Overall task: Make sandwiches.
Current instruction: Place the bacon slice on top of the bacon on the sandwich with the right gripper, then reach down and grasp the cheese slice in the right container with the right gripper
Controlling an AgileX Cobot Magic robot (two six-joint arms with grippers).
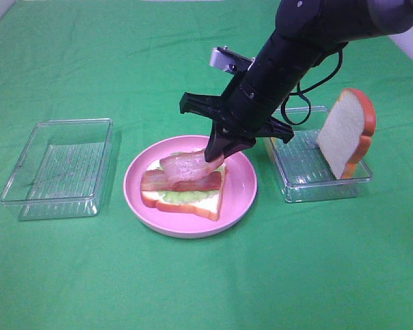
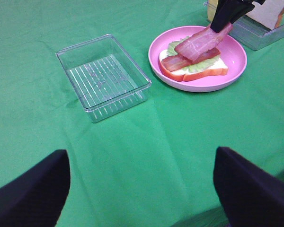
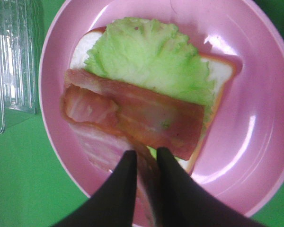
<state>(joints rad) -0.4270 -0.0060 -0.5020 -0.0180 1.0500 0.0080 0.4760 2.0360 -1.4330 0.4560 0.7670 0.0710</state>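
Green cloth (image 1: 206,289), covering the whole work surface. Items on it, as seen from the high camera:

1. Pink plate (image 1: 242,185), round, near the middle.
2. Bottom bread slice (image 1: 205,203), white with an orange-brown crust, flat on the plate.
3. Lettuce leaf (image 3: 142,61), pale green, spread over that slice.
4. Bacon strip (image 1: 158,181), reddish, lying across the lettuce on the side nearer the camera.
5. Pink meat strip (image 1: 186,163), paler, held at one end and sloping down across the bacon strip. I cannot tell whether its free end touches the bacon.
6. My right pincer (image 1: 219,148), black, reaching in over the plate's right rim. Its two fingers (image 3: 125,175) are pinched nearly together on the upper end of the pink meat strip.
7. Right tray (image 1: 310,182), clear plastic, just beside the plate.
8. Second bread slice (image 1: 341,130), standing on edge in the right tray and leaning against its far right corner.
9. Left tray (image 1: 58,206), clear plastic with a ribbed floor, on the plate's other side.
10. My left pincer (image 2: 142,161), high over the cloth and well apart from the plate. Its fingers are spread wide with nothing between them.
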